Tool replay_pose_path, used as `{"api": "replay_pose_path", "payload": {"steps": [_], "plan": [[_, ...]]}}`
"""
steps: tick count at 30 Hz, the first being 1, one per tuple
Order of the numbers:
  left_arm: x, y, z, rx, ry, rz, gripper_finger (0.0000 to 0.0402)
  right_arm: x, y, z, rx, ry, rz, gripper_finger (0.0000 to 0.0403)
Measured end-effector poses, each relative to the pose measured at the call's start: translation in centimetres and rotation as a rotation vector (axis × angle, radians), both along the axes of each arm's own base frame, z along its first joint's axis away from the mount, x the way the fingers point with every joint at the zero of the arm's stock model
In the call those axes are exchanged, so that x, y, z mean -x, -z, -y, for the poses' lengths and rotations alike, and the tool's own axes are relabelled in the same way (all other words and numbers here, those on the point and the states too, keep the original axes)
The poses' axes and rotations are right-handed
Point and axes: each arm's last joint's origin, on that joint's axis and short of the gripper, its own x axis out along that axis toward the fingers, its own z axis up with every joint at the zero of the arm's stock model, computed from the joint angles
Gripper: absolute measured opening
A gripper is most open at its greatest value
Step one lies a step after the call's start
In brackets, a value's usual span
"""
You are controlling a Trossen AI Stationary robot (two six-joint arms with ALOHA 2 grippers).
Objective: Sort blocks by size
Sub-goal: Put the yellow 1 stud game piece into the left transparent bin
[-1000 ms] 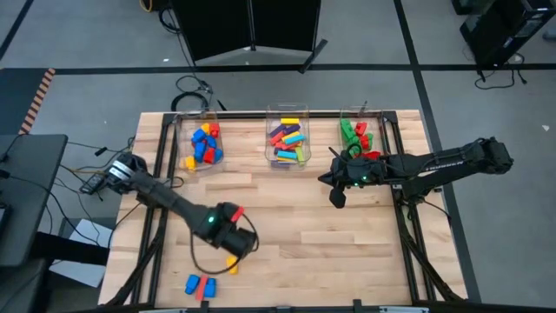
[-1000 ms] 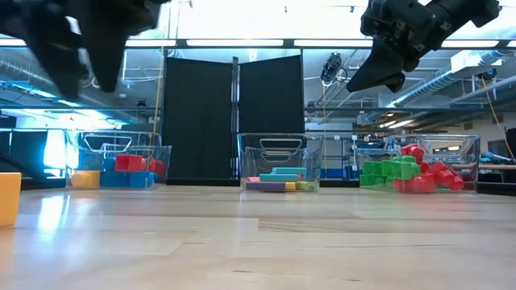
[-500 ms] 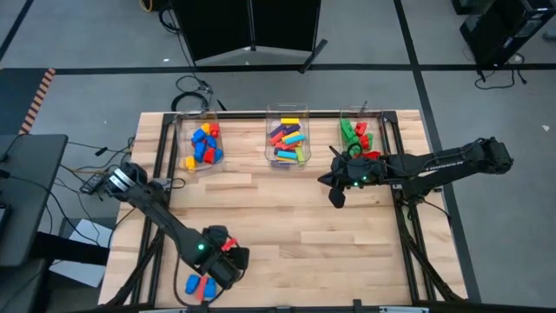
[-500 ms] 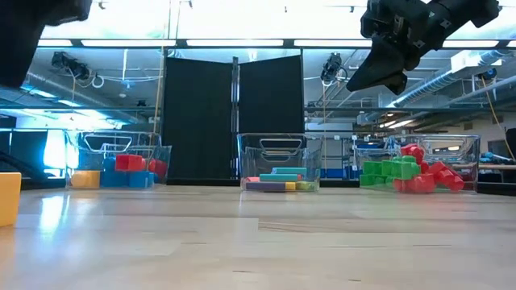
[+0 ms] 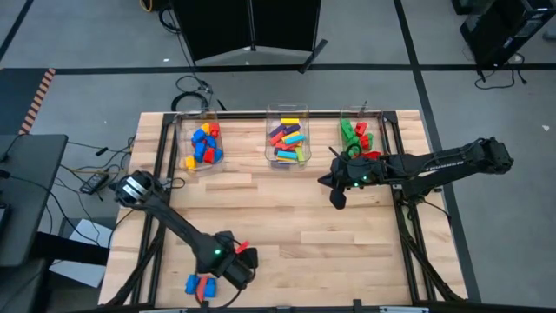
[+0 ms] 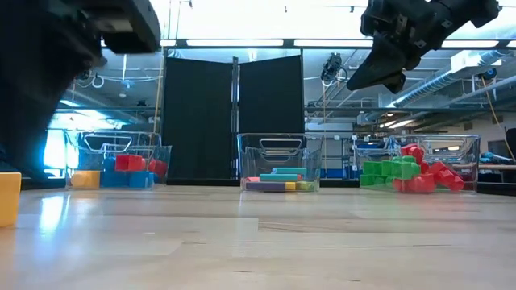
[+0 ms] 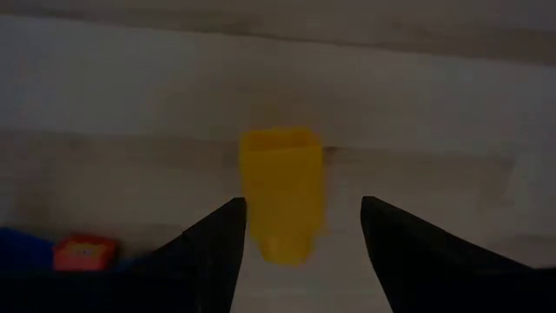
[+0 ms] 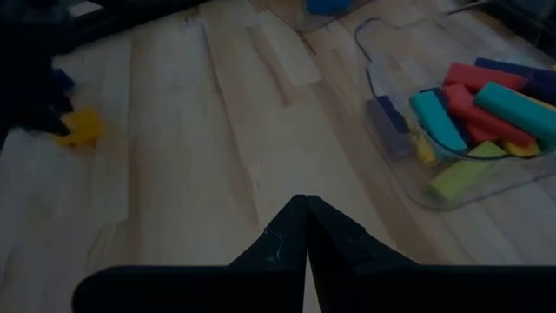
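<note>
The left end effector (image 5: pixel 236 268) is held low over the near-left part of the wooden counter (image 5: pixel 295 226), and its two fingers (image 7: pixel 217 252) are spread apart. In the left wrist view, a yellow block (image 7: pixel 280 193) is seen lying on the counter between the spread fingertips and slightly beyond them; whether it is touched by either finger cannot be told. In the low view the same yellow block (image 6: pixel 9 198) is seen resting on the counter at the far left edge. Just beside the left end effector, toward the counter's near-left corner, two blue blocks with a red block (image 5: pixel 207 287) between them are laid side by side, close together.

The right end effector (image 5: pixel 337 196) is held raised above the counter, in front of the right bin, with its fingers pressed together and nothing gripped between them.

Along the far edge of the counter, three clear bins are set in a row. The left bin (image 5: pixel 180 143) is filled with chunky blue, yellow and red blocks (image 5: pixel 204 143). The middle bin (image 5: pixel 268 139) is filled with long blocks (image 5: pixel 287 142) in purple, cyan, red, yellow and green. The right bin (image 5: pixel 380 130) is filled with green and red blocks (image 5: pixel 354 135).
</note>
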Motion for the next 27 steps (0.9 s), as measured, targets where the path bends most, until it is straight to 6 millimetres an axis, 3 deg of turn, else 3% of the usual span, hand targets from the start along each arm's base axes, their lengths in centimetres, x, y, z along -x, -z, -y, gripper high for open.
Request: {"api": "replay_pose_path", "payload": {"steps": [10,16,24,27], "plan": [[-1.1,3.5,0.5,0.026,-0.027,-0.083,0.0236,0.0,0.0,-0.1,0.047,-0.082,-0.013,0.0021],[-1.6,4.1,0.3,0.024,-0.028,-0.086,0.0231,0.0,0.0,-0.1,0.068,-0.098,-0.014,0.0021],[-1.6,4.2,0.1,0.009,-0.029,-0.094,0.0141,0.0,0.0,-0.1,0.068,-0.098,-0.015,0.0021],[-1.5,4.2,0.1,0.005,-0.029,-0.096,0.0135,0.0,0.0,-0.1,0.068,-0.098,-0.014,0.0021]]}}
